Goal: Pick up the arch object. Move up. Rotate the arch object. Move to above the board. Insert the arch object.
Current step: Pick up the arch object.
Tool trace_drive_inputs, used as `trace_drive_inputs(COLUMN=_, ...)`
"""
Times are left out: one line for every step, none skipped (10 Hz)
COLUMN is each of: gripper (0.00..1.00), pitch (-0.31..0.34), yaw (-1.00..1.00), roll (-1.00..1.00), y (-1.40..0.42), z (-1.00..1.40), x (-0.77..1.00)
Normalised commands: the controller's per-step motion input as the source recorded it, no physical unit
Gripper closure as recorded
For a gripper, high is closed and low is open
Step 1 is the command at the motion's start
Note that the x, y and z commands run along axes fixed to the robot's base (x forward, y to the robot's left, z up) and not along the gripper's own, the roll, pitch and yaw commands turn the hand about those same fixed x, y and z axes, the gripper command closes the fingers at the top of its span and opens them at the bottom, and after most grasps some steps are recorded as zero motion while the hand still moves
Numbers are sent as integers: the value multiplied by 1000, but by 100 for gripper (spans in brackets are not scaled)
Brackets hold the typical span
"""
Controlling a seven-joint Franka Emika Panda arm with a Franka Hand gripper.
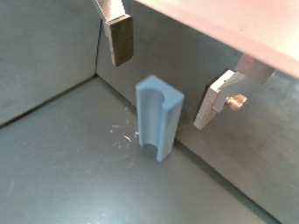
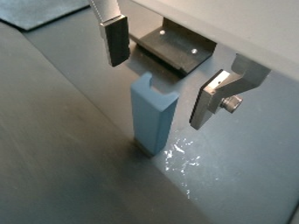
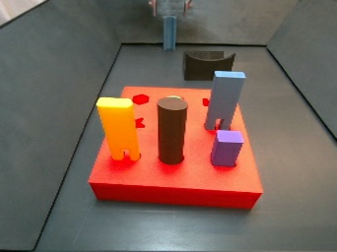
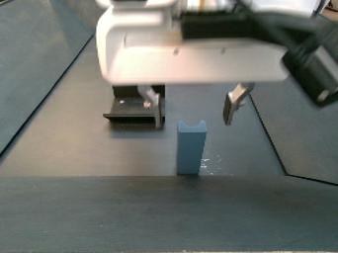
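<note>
The arch object (image 1: 158, 118) is a pale blue block with a half-round channel down one face. It stands on end on the grey floor and also shows in a wrist view (image 2: 152, 114) and in both side views (image 3: 168, 34) (image 4: 192, 146). My gripper (image 1: 170, 70) is open, with one finger on each side of the block's top end, not touching it. It also shows in a wrist view (image 2: 166, 66) and a side view (image 4: 195, 107). The red board (image 3: 171, 182) lies apart from it, nearer that camera.
The dark fixture (image 2: 176, 48) stands on the floor close beside the block and shows in both side views (image 3: 204, 64) (image 4: 132, 109). On the board stand a yellow peg (image 3: 118, 128), a dark cylinder (image 3: 171, 128), a blue peg (image 3: 227, 98) and a purple peg (image 3: 227, 148). Grey walls enclose the floor.
</note>
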Motion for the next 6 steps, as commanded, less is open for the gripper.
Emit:
trace_drive_inputs(gripper=0, pitch=-193, yaw=0, roll=-193, y=103, z=-486, x=-71)
trace_drive_inputs(gripper=0, pitch=-217, yaw=0, roll=-169, y=77, z=-503, x=-120)
trace_drive_inputs(gripper=0, pitch=-211, yaw=0, roll=-136, y=60, z=-494, x=-103)
trace_drive_inputs(gripper=0, pitch=-180, yaw=0, roll=-134, y=23, z=-349, x=-17)
trace_drive_inputs(gripper=0, pitch=-121, yaw=0, roll=-111, y=0, z=-209, x=0)
trace_drive_inputs(gripper=0, pitch=0, yaw=-6, roll=-10, y=0, z=0, x=0)
